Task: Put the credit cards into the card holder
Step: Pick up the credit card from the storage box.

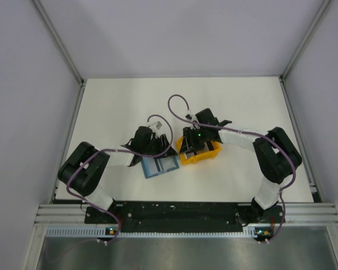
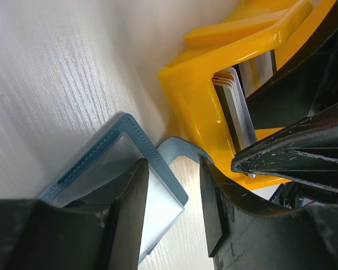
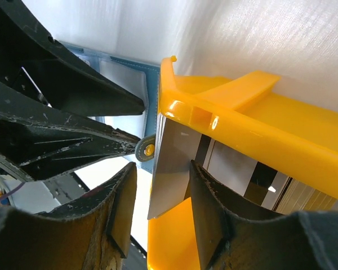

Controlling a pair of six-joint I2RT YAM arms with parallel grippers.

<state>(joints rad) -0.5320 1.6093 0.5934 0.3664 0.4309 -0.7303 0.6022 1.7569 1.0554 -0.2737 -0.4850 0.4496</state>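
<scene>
- The wallet (image 1: 160,165) lay open and flat on the counter (image 1: 118,101), its pale pockets facing up. It sat in the middle of the top view, just at 8 o'clock of the orange rack (image 1: 205,154), and the two looked nearly touching.
- The cards (image 2: 236,107) stood on edge in the rack, spread along it in several groups. None could be seen in the wallet.
- The left hand (image 2: 172,197) hung low over the wallet, at its 1 o'clock side in the top view, with its fingers spread apart and gripping nothing. One finger (image 2: 129,214) lay over the clear pocket, and the wallet's stitched edge showed in the gap. It was probably there to pin the wallet so it would not slide. Actual contact could not be told.
- The right hand (image 3: 162,188) reached into the rack from 12 o'clock with its fingers apart on either side of one grey card (image 3: 172,163). A gap showed on one side, so the card looked straddled rather than pinched.
- The rack held the cards upright, which left their top edges free for a finger on each face.
- Judged from this, the step in hand was pulling the first card out. The closing fingers could drag a neighbouring card along.
</scene>
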